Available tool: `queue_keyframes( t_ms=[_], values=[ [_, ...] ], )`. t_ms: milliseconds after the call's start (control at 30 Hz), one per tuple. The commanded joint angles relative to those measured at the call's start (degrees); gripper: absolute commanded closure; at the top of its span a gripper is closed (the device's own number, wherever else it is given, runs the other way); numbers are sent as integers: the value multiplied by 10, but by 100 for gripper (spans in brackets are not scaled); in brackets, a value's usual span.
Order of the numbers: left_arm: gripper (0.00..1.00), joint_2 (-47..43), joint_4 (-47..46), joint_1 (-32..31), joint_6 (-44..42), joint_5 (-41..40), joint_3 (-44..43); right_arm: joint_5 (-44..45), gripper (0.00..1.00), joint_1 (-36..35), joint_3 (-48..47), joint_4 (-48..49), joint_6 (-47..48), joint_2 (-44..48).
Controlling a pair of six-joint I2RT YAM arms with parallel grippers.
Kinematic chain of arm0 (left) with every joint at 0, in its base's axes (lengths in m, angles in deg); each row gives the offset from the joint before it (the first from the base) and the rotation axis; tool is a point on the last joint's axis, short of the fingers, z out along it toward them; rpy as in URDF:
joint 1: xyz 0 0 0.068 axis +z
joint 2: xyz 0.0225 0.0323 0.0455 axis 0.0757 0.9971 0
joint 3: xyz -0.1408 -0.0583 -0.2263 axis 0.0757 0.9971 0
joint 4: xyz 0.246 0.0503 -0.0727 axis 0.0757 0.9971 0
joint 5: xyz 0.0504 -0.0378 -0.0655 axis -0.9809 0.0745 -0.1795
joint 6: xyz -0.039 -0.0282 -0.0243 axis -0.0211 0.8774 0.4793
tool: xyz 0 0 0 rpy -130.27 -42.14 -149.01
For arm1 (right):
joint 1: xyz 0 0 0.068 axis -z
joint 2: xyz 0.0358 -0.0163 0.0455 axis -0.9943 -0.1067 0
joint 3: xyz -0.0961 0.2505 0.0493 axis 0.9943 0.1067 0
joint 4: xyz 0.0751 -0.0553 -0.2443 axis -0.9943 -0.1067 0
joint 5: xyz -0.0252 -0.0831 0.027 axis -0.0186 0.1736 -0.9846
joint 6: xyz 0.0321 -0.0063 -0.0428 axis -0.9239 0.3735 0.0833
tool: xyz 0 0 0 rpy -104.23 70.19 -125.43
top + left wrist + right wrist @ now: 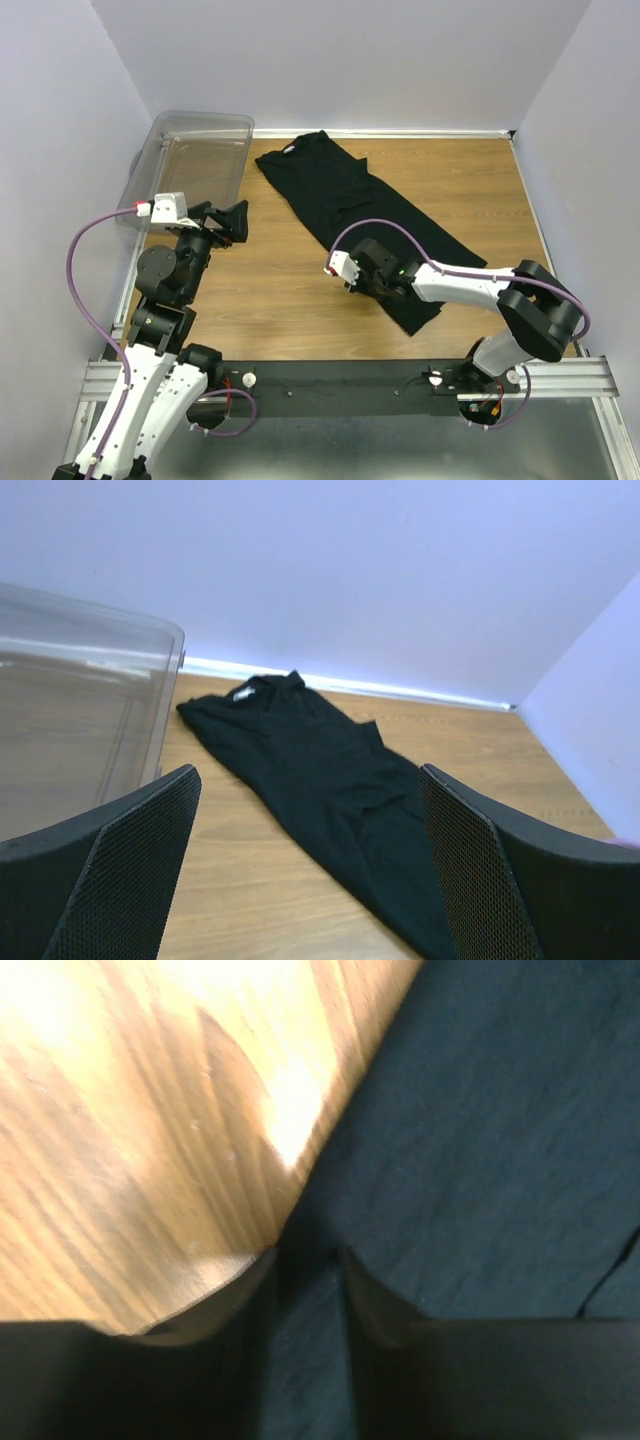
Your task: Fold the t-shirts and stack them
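One black t-shirt (340,190) lies in a long narrow strip running diagonally from the back middle of the table to the front right. Its collar and small white tag (290,148) point to the back. My right gripper (356,284) is down at the strip's left edge near its front end. In the right wrist view it (308,1252) is still partly open, closing over the black cloth (480,1140). My left gripper (235,222) hovers open and empty left of the shirt. In the left wrist view the gripper (310,777) frames the shirt (320,770). No logo shows.
A clear plastic bin (200,150) stands at the back left corner and also shows in the left wrist view (90,700). Light walls close the table at the back and sides. Bare wood lies between the bin and the shirt.
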Motion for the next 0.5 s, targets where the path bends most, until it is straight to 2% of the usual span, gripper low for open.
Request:
queue_keyframes(
  t_ms=[0, 100, 133, 167, 267, 333, 400, 467],
  values=[
    [4, -14, 47, 1, 25, 16, 19, 23, 77, -7, -3, 1, -22, -15],
    [4, -18, 37, 1, 34, 50, 27, -39, 88, -18, -14, -21, -31, -23],
    [5, -21, 27, 1, 37, 86, 34, -93, 95, -29, -28, -30, -38, -29],
    [5, -22, 22, 1, 37, 100, 39, -94, 96, -29, -37, -30, -38, -33],
    [5, -29, 15, 1, 41, 134, 51, -199, 98, -69, -88, -35, -71, -71],
    [5, -39, 17, 1, 45, 147, 52, -235, 98, -84, -122, -45, -78, -100],
    [5, -47, 21, 1, 47, 153, 53, -264, 91, -104, -162, -63, -80, -142],
    [5, -56, 31, 1, 48, 164, 56, -287, 65, -108, -188, -78, -77, -157]
  ],
)
